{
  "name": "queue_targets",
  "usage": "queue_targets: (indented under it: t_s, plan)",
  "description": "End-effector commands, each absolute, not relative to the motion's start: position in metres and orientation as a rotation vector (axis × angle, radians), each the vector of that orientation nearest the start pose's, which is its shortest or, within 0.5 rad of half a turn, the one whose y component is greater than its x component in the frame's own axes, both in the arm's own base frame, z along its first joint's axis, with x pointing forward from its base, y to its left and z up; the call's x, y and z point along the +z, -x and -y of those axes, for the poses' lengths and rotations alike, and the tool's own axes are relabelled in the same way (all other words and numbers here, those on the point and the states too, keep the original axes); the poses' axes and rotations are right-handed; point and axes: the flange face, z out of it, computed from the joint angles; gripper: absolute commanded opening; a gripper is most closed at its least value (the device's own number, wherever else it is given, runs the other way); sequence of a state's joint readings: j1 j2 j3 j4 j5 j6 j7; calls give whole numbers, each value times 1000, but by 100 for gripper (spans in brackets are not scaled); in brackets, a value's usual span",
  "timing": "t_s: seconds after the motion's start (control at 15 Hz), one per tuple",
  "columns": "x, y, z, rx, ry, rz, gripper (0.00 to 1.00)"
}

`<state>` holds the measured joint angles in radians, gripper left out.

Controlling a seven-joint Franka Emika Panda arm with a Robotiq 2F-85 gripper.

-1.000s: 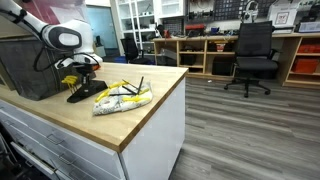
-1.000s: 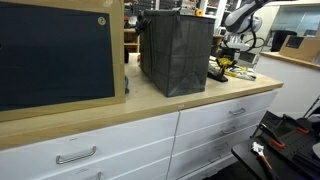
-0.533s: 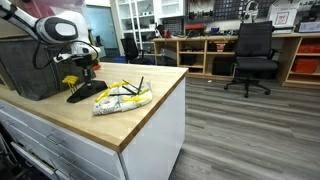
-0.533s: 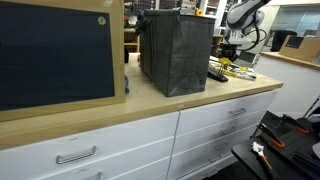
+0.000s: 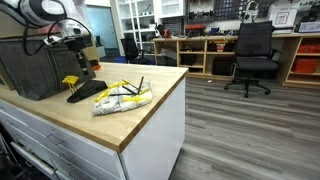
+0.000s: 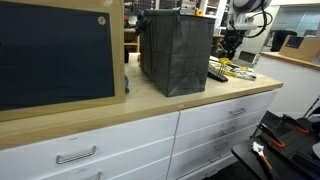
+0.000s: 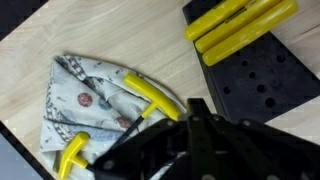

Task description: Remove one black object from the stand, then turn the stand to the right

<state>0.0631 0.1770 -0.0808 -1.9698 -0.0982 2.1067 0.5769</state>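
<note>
**Surface and room.** A light wooden tabletop (image 5: pixel 150 105) sits over white drawers (image 6: pixel 200 125) in a workshop room with a grey plank floor (image 5: pixel 250 130).
- In an exterior view, a framed dark panel (image 6: pixel 55 55) stands at the left.
- A dark fabric basket (image 5: pixel 28 65) stands at the far left of the tabletop.
- The stand (image 5: pixel 84 90) lies just beside the basket on its right, with yellow-topped pieces along its upper edge.
- A patterned cloth with yellow and black items lies near the stand's right side.
- Far across the floor are open shelving (image 5: pixel 200 50) and a black office chair (image 5: pixel 252 55).

**Change.** A second ago the arm (image 5: pixel 45 9) was already well above the stand. It has since risen further and now hangs high above the stand, apart from it. The stand and cloth lie where they did.

**Fingers.** In the wrist view the fingers (image 7: pixel 197 112) are pressed together. They hang over bare tabletop with the cloth to the left and the stand (image 7: pixel 265 80) to the upper right, touching neither. The view there is dark, so I cannot tell whether a thin black piece is pinched between them.
</note>
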Motion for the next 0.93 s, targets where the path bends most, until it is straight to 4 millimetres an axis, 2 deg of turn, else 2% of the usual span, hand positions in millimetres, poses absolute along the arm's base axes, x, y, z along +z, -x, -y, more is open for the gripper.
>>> queue_targets:
  t_s: [0.0,0.33,0.6,0.87]
  plan:
    - [414,-580,12,74,3164,-781,0]
    - [447,-566,7,228,3205,-704,0]
    - [469,-551,-8,312,3240,-574,0]
    - [488,-540,-25,316,3273,-450,0]
